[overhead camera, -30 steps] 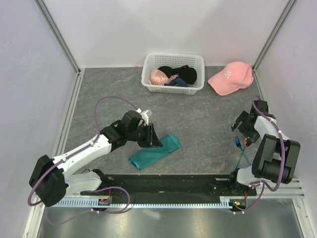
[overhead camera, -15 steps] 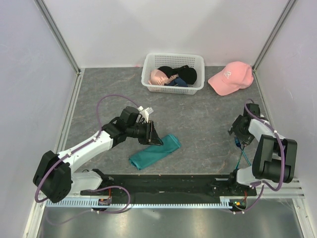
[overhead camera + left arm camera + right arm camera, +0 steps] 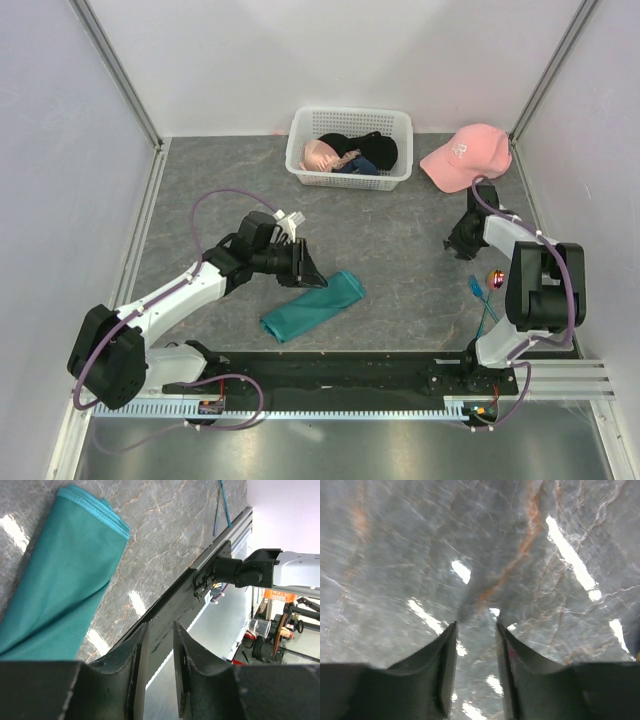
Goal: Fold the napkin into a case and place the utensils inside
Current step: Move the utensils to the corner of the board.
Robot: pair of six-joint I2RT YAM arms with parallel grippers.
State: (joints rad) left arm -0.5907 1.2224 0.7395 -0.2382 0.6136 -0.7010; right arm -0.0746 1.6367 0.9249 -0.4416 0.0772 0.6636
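Left gripper point(image 3: 305, 268), top view: poised above the napkin's far edge, near its middle. The napkin lies on the worktop point(image 3: 400, 240) as a narrow folded strip, slanting, ahead of the arm bases. The right gripper point(image 3: 458, 240) sits low over bare stone, near the utensils point(image 3: 484, 290) but not on them. The blue fork point(image 3: 477, 290) and the red-headed piece point(image 3: 495, 277) lie just beside the right arm, well apart from the napkin. A white basket point(image 3: 347, 181) of clothes and a pink cap point(image 3: 465, 155) sit by the far wall. Jaw gaps are too small to read here.

Left wrist view: the left gripper point(image 3: 160, 627) has its jaws a narrow gap apart, with nothing between them. The napkin point(image 3: 65, 575) shows a stitched hem and stacked layers, detail the top view lacks. The utensils point(image 3: 223, 505) appear only as thin stems far off.

Right wrist view: the right gripper point(image 3: 476, 627) is partly open and empty, its fingers framing only worktop point(image 3: 470, 545). Neither utensil appears, so only the top view fixes their position.

Risks, as judged:
- Thin cutlery lying flat may skid away from closing fingers.
- The right arm, so close, may sweep the cutlery aside.
- A careless pinch on the napkin may lift a single layer and undo the fold.
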